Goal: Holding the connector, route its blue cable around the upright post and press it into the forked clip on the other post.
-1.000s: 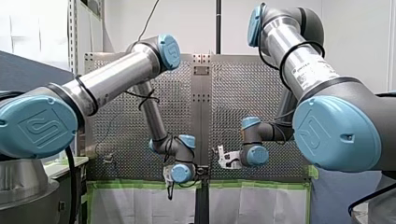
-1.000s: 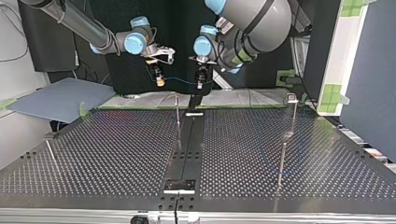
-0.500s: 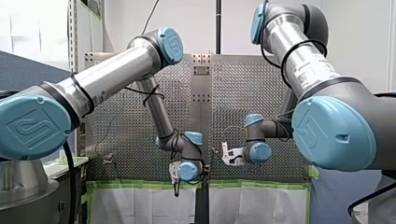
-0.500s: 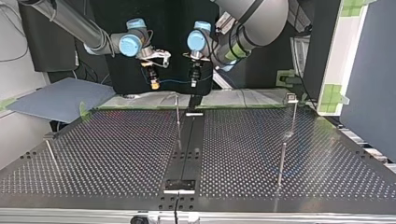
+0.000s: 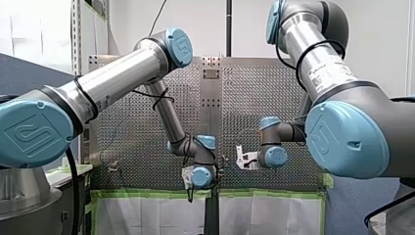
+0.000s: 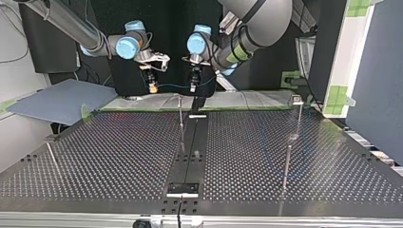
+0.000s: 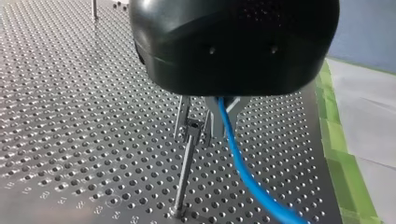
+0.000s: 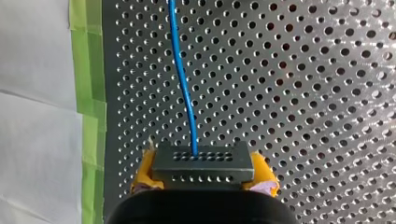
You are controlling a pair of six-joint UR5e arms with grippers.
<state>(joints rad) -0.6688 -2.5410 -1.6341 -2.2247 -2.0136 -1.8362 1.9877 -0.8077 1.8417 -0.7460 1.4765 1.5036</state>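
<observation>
A wide perforated table (image 6: 119, 156) fills about the lower half of the top view. Our two arms enter from the upper edge, our left arm (image 6: 256, 19) at upper right and our right arm (image 6: 71, 21) at upper left. Both point toward the upper centre of the frame, above the table's far edge. There our right gripper (image 6: 152, 87) and our left gripper (image 6: 194, 84) hang side by side, pointing down, near each other but apart. A thin upright post (image 6: 181, 121) stands on the table's centre line, just below the two grippers in the frame. A taller post with a clip head (image 6: 298, 114) stands well apart at the right. In the right wrist view the yellow pads (image 8: 262, 169) are clamped on either side of a grey connector (image 8: 203, 163) dotted with small holes. The blue cable (image 8: 184, 84) leaves the connector's middle and, in the top view, runs across with a slight sag to our left gripper. In the left wrist view that gripper's metal fingers (image 7: 212, 123) pinch the cable, which drops away beside the upright post's top. We cannot tell whether cable and post touch.
</observation>
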